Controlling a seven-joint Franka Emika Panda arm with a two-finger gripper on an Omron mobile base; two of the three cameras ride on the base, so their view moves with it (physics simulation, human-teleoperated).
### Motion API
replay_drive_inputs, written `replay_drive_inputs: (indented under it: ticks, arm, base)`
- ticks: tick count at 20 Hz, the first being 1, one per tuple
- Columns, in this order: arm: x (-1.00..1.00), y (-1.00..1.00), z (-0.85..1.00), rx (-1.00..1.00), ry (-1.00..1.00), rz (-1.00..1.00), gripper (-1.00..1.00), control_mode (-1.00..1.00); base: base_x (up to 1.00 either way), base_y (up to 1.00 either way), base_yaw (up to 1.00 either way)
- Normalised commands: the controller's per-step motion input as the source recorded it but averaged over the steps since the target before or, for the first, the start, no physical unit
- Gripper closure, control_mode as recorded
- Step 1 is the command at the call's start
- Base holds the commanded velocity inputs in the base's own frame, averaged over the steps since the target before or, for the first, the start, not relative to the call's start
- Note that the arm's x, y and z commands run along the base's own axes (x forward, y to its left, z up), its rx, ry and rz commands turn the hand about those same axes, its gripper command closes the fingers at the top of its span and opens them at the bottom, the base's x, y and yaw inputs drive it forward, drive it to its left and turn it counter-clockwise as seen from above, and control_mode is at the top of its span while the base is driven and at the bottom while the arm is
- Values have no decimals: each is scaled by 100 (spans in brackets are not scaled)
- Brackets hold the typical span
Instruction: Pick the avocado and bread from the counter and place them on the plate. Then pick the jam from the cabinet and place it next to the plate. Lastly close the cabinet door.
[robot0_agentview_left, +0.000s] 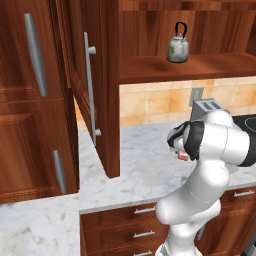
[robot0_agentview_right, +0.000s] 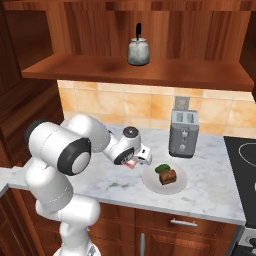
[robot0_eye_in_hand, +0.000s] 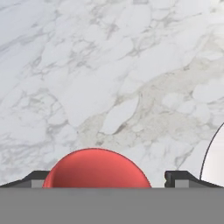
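Now the gripper (robot0_agentview_right: 141, 159) stands, gripping or released I can't tell, the jam (robot0_agentview_right: 131, 164) between its fingers, on the counter (robot0_agentview_right: 210, 192) just left of the plate (robot0_agentview_right: 150, 179). Right of it, on the plate, lie avocado (robot0_agentview_right: 161, 169) and bread (robot0_agentview_right: 168, 176). The pot looks small, stiff and probably smooth; I would take it across its round sides.

Red jam (robot0_eye_in_hand: 96, 169); white-grey veined counter (robot0_eye_in_hand: 109, 78); white plate (robot0_agentview_right: 180, 184).

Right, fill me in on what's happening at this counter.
The arm's gripper is low over the marble counter with the red jam between its fingers, just left of the white plate. The jaws look spread wide, so whether the pot is gripped or released is unclear. The avocado and bread sit on the plate. The cabinet door stands open.
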Motion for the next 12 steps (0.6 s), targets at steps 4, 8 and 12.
replay_drive_inputs:
  ticks: [4,8,12]
  arm:
    - [-34,13,-32,-6,-11,-3,-100,-100]
    - [-34,21,-30,-4,-8,-4,-100,-100]
    - [-21,16,-17,-3,-10,-4,-100,-100]
  base:
    - [0,0,0]
    - [0,0,0]
    - [0,0,0]
